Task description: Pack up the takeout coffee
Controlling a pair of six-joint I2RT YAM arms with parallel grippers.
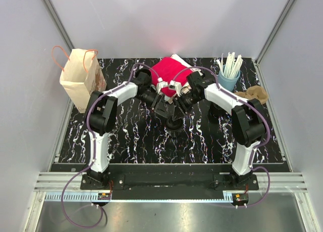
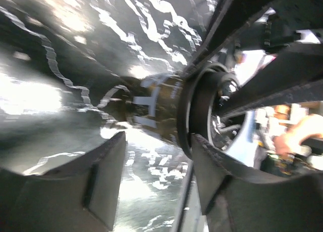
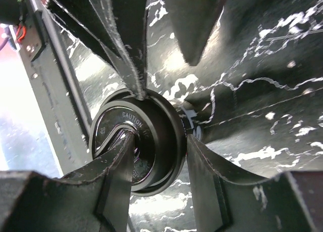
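A dark paper coffee cup (image 1: pixel 174 125) with a black lid (image 3: pixel 146 141) marked "CAUTION" stands at the table's centre. My right gripper (image 3: pixel 160 141) pinches the lid's rim, with one finger on the lid's top and the other against its outer edge. It also shows in the top view (image 1: pixel 178 110). My left gripper (image 2: pixel 157 141) is open beside the cup (image 2: pixel 154 108), and its right finger touches the lid's rim. Its fingers (image 3: pixel 128 55) show above the lid in the right wrist view. A brown paper bag (image 1: pixel 81 79) with orange handles stands open at the far left.
A red cloth bundle (image 1: pixel 170 70) lies behind the arms. A blue cup of white straws (image 1: pixel 229 73) stands at the back right, with a crumpled brown napkin (image 1: pixel 255 94) beside it. The black marbled table (image 1: pixel 131 136) is walled on three sides.
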